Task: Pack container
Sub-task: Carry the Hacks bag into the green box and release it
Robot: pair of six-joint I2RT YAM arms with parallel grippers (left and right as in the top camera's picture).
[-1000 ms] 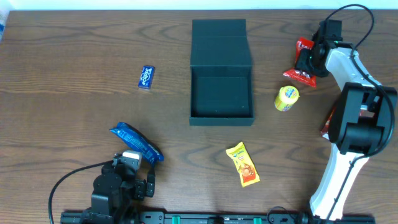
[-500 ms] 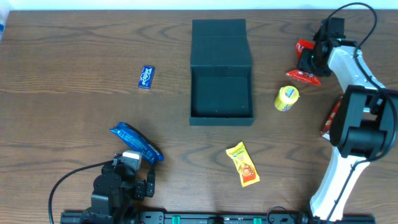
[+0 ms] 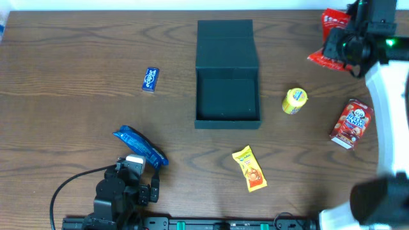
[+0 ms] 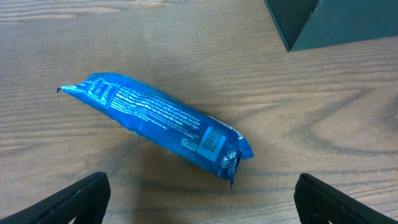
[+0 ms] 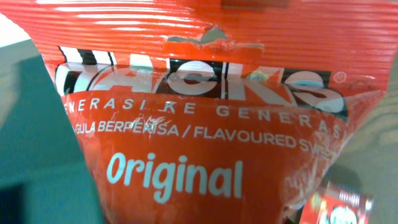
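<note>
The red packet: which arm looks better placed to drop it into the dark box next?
Right, probably: the right gripper is shut on the red packet; the container stands open. The left gripper hangs open by the blue packet, holding nothing.

Overhead looks straight down on the whole table (image 3: 77, 51); left wrist sits low and close, angled at the blue packet (image 4: 155, 124) and a container (image 4: 336, 22) corner, both shared with overhead; right wrist is filled by the red packet (image 5: 205, 124).
</note>
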